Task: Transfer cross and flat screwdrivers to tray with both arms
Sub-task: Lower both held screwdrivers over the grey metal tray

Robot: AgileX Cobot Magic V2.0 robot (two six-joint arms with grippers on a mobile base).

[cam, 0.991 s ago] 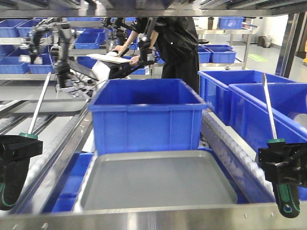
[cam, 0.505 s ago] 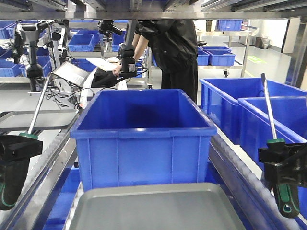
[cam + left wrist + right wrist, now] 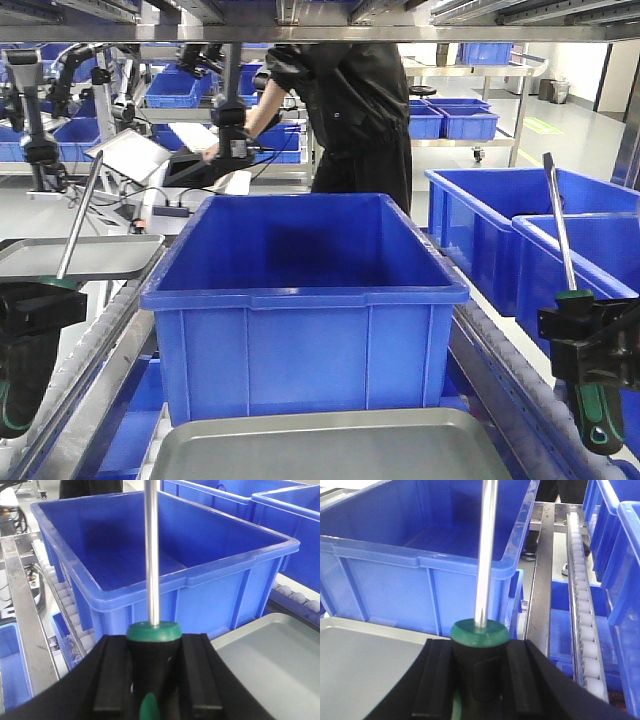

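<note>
Front view | blue bin behind tray | both jaws clamp screwdrivers

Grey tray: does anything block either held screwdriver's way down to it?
Nothing visible does. The tray lies bare between the left gripper and right gripper; the blue bin stands behind it, not over it.

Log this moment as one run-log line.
left claw: shut on left screwdriver | right claw: shut on right screwdriver | tray: empty, below between arms | transfer: not yet done
</note>
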